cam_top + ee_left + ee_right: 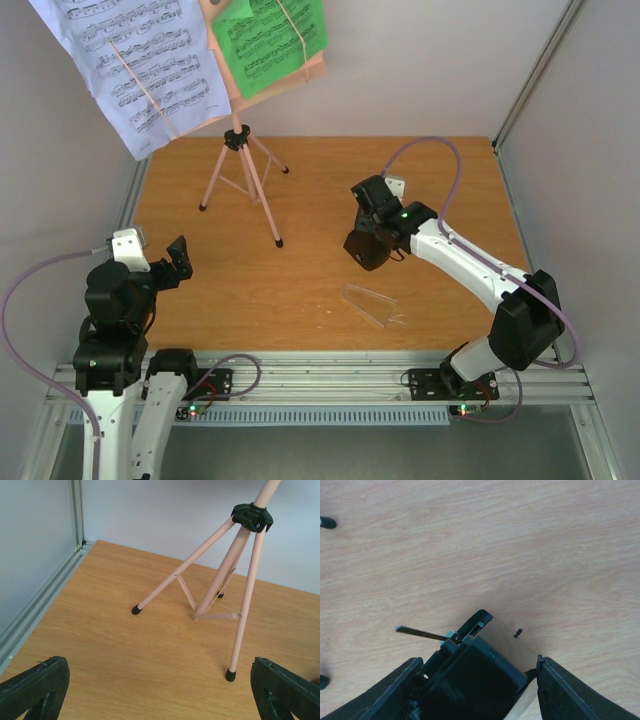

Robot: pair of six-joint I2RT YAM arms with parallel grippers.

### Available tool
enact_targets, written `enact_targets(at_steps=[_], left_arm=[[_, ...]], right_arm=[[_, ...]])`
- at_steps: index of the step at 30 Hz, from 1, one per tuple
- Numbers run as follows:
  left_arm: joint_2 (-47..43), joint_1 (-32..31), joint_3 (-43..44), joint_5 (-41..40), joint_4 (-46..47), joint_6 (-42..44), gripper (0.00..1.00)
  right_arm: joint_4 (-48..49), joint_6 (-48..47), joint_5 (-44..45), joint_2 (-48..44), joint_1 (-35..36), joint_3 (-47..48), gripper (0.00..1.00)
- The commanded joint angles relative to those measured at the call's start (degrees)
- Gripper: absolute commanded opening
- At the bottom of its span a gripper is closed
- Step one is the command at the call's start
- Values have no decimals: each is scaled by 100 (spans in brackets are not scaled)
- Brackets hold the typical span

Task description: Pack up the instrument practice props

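Top external, right tool (370, 245) gripping metronome (470, 672), clear cover (370, 303) just beside, left tool (160, 680) wide open, empty

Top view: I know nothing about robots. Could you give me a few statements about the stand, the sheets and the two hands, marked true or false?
1. The stand is upright on its three legs. True.
2. The green sheet is off the stand. False: it sits on the stand's desk, beside the white sheet.
3. The right hand holds the metronome. True.
4. The left hand grips a stand leg. False: it is open and empty, apart from the stand.
5. The clear cover is fitted on the metronome. False: it lies on the table, apart from it.
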Motion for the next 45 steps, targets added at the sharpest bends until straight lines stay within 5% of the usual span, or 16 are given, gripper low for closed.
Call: enact_targets(at_steps=[1, 7, 12, 23, 32, 37, 45], left_arm=[[12, 5, -58, 53, 235, 10, 99], [20, 4, -66, 53, 231, 10, 99], [38, 2, -68, 175, 232, 7, 99], [123, 7, -68, 355, 260, 36, 99], [187, 1, -127, 1088, 437, 127, 99], [241, 1, -126, 1672, 506, 71, 99], [176, -6, -853, 2997, 1683, -1565, 99]], right_arm=[[-140, -76, 281, 92, 51, 198, 60], [-82, -462, 112, -24, 53, 134, 50], [562, -1719, -1000, -443, 65, -227, 42], [1540, -4058, -3763, -682, 553, -723, 43], [1050, -4904, -3965, -407, 1284, -421, 45], [1102, -4929, -3814, -551, 1499, -492, 52], [1385, -4590, -4003, -1542, 1505, -879, 82]])
